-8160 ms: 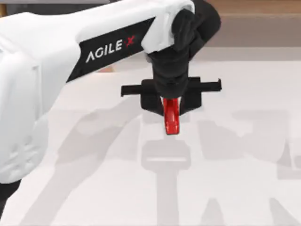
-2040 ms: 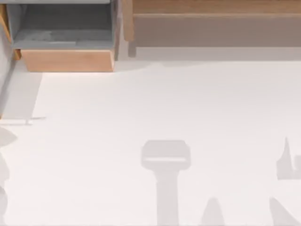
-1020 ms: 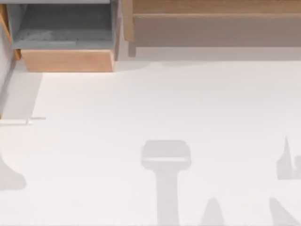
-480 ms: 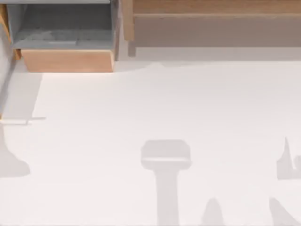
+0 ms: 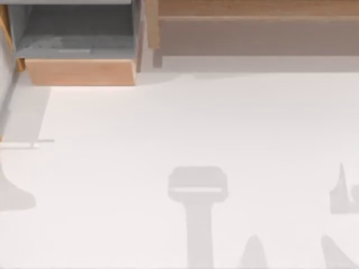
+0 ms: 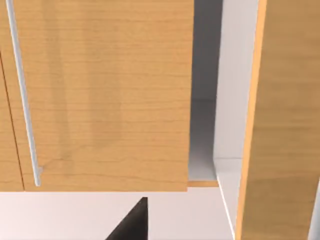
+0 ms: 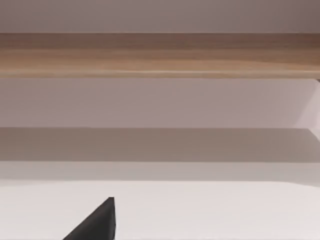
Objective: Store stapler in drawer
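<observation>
Drawer open at table's far left.
I cannot tell my grippers' state; cabinet door fills my left wrist's sight.

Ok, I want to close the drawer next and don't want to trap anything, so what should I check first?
1. Drawer pulled open, at the table's far left: ok.
2. Stapler lying inside the drawer: cannot tell.
3. Stapler released by both grippers: cannot tell.
4. Left gripper close to the cabinet front: ok.
5. Right gripper away from the drawer, facing the wooden ledge: ok.
</observation>
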Controlling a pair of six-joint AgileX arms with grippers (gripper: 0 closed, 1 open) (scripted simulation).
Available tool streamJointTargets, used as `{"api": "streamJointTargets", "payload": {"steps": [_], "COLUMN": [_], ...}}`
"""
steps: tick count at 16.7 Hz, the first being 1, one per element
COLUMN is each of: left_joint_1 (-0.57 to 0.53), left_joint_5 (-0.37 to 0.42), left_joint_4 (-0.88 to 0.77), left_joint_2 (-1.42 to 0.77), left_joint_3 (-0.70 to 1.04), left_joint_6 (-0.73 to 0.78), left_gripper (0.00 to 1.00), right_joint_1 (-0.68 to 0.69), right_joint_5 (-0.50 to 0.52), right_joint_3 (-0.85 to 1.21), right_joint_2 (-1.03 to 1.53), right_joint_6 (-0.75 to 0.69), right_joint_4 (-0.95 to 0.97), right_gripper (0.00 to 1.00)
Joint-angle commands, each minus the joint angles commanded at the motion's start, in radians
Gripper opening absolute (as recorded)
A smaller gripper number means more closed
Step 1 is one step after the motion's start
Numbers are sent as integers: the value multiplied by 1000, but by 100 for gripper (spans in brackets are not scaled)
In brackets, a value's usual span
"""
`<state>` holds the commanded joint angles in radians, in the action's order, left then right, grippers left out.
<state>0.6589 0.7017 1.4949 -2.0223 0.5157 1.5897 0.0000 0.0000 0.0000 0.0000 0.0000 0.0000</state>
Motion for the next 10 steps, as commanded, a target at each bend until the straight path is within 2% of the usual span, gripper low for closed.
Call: {"api": "streamJointTargets", "payload": {"steps": [8, 10], "left_joint_1": [0, 0], "left_joint_5": [0, 0], "left_joint_4": [0, 0], "left_joint_2": [0, 0], "left_joint_3": [0, 0], "left_joint_6": [0, 0], "left_gripper": [2, 0], "right_joint_1": [0, 0], "right_joint_5": [0, 0], "right_joint_3": [0, 0], "right_joint_2": [0, 0], "right_joint_6": [0, 0], "right_joint_4": [0, 0], "right_gripper": [100, 100]}}
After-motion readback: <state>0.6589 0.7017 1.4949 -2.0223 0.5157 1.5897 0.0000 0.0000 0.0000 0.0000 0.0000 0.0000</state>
